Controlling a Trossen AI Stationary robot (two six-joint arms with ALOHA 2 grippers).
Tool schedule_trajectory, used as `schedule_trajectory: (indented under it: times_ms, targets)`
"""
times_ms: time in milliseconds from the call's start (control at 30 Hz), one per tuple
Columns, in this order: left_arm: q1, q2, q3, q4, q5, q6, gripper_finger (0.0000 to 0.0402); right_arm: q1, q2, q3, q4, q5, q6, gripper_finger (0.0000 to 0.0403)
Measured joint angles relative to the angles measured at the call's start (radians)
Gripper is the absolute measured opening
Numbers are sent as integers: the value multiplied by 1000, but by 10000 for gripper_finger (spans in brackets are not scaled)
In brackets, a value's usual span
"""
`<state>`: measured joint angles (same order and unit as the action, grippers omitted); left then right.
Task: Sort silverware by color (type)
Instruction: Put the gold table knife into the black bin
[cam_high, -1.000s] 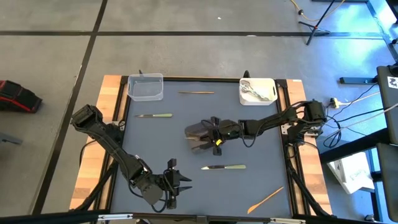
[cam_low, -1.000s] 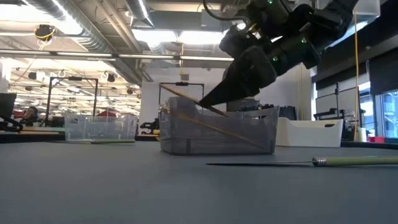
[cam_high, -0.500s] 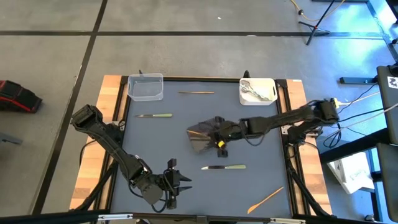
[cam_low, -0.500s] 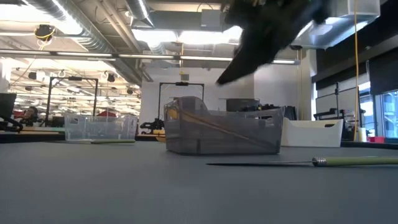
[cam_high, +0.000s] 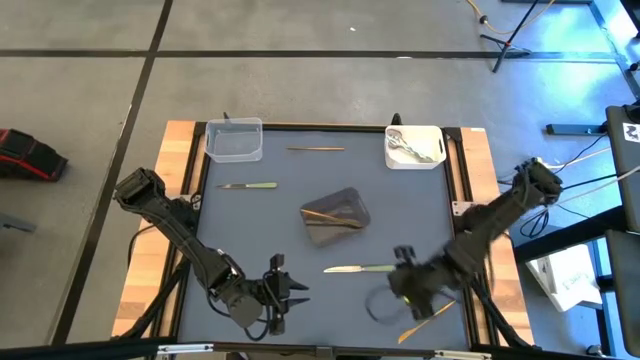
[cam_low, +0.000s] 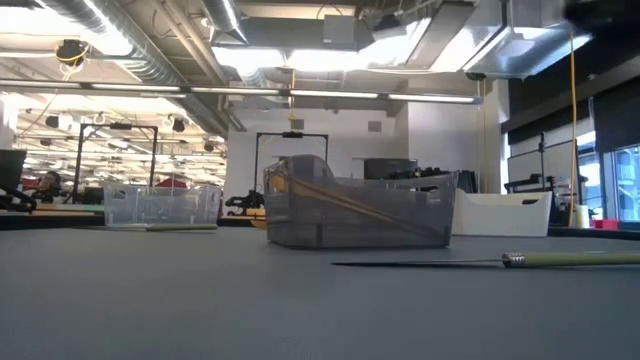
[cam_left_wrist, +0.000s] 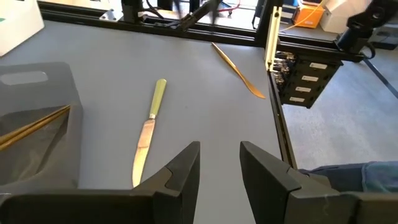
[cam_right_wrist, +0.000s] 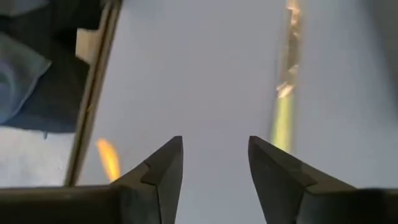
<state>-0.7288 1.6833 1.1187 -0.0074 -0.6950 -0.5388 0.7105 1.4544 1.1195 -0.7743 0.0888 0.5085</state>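
Note:
A dark grey tub (cam_high: 335, 215) stands mid-table with gold pieces (cam_low: 345, 203) leaning inside it. A green-handled knife (cam_high: 358, 268) lies flat just nearer than the tub, and a gold piece (cam_high: 428, 320) lies at the near right. My right gripper (cam_high: 392, 293) hovers open between those two, holding nothing; its wrist view shows the knife (cam_right_wrist: 283, 118) and the gold piece (cam_right_wrist: 109, 158) past its fingers. My left gripper (cam_high: 285, 295) waits open at the near left. Another green knife (cam_high: 248, 186) and a gold piece (cam_high: 316, 149) lie farther back.
A clear tub (cam_high: 235, 140) stands at the far left corner. A white tub (cam_high: 415, 145) with silver spoons stands at the far right. Bare mat lies between the grey tub and the left arm. A person's clothing (cam_left_wrist: 354, 177) shows beyond the table's near edge.
My right gripper has left a gold piece leaning inside the grey tub. It has risen out of the low view and swung fast toward the table's near edge, tipping further downward. The grey tub has shifted slightly. The gold piece now lies aslant in it.

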Motion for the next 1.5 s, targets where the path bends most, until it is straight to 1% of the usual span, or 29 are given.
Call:
schedule_trajectory:
  times_ms: [100,267,367,467,600,833,967,1100,1267,1367,1500]
  targets:
    - [4,0,0,0,-18,0,109,127,3,-32,9,25,125,169]
    - [10,0,0,1,-21,0,109,291,3,-84,11,25,206,169]
    - [11,0,0,0,-21,0,109,353,3,-113,19,34,271,169]
    - [16,0,0,0,-21,0,109,388,3,-143,16,32,362,169]
    - [29,0,0,0,-21,0,109,427,3,-180,46,34,431,169]
    - [31,0,0,0,-21,0,109,451,4,-297,244,51,484,169]
    - [31,0,0,0,-21,0,109,451,4,-338,302,51,488,169]
    - [31,0,0,-1,-21,0,109,451,25,-338,312,50,483,169]
    - [31,0,0,-2,-21,0,109,448,115,-290,299,14,454,169]
    - [30,0,0,-2,-21,0,109,448,173,-252,239,-13,407,169]
    - [31,0,0,-2,-21,1,109,448,226,-199,153,-21,377,169]
